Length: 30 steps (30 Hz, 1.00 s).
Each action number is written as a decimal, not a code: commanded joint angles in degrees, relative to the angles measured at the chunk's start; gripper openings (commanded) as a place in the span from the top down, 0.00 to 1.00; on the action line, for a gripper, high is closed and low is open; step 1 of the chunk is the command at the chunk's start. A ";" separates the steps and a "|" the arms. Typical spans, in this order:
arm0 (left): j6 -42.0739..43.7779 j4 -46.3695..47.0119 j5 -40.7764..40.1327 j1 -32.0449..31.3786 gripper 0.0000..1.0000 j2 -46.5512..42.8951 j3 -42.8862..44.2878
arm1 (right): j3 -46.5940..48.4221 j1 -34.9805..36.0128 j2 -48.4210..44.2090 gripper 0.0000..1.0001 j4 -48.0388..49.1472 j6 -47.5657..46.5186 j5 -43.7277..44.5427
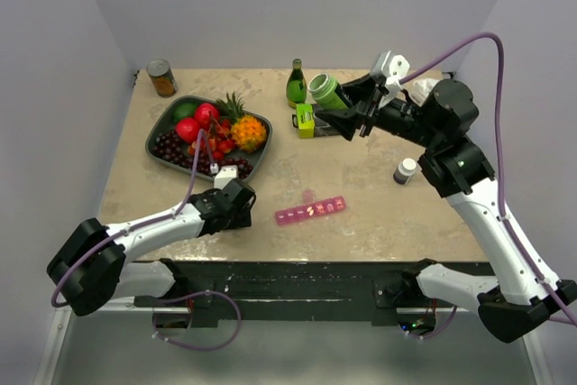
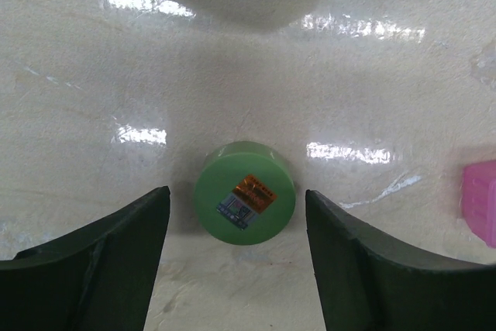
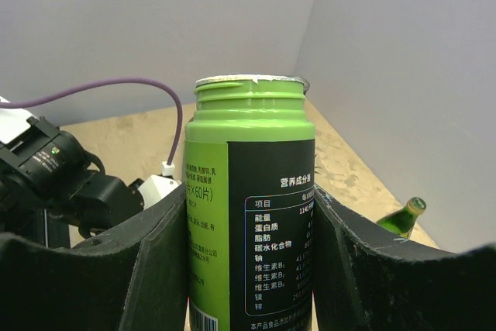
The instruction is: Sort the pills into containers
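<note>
The pink pill organiser (image 1: 311,210) lies flat near the table's front, with one lid up; its end shows at the right edge of the left wrist view (image 2: 482,201). My left gripper (image 1: 239,207) is open and hovers low, left of the organiser. A round green cap (image 2: 244,203) lies on the table between its fingers (image 2: 101,261), untouched. My right gripper (image 1: 350,107) is shut on the green bottle (image 1: 325,90) and holds it raised and tilted at the back of the table. The bottle (image 3: 249,215) is uncapped, its mouth open. No loose pills are visible.
A small dark bottle with a white cap (image 1: 407,170) stands at the right. A green glass bottle (image 1: 296,85) and a yellow-green box (image 1: 306,121) are at the back centre. A fruit tray (image 1: 162,146) and a can (image 1: 162,78) are at the back left.
</note>
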 commanded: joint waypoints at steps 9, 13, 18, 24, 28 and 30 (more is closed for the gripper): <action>1.93 4.90 0.45 0.96 0.38 2.80 -0.41 | 3.97 0.03 -1.94 1.00 -0.14 -3.51 3.51; 2.46 4.90 0.72 0.88 0.64 2.19 -0.32 | 5.46 0.03 -1.50 1.00 -1.11 -3.16 3.43; 4.04 4.46 3.08 0.96 0.87 -1.41 0.38 | 2.66 0.11 -3.26 1.00 3.01 -2.89 3.86; 5.97 5.77 8.35 0.88 0.94 -9.67 0.30 | -0.69 0.03 -4.40 1.00 5.83 -3.07 4.74; 6.77 5.78 10.56 0.97 0.96 -15.02 0.21 | -1.83 -0.06 -3.87 1.00 5.74 -1.49 5.53; 7.29 5.60 11.52 0.97 0.96 -16.88 0.29 | -3.14 -0.41 -3.70 1.00 6.10 -0.96 5.27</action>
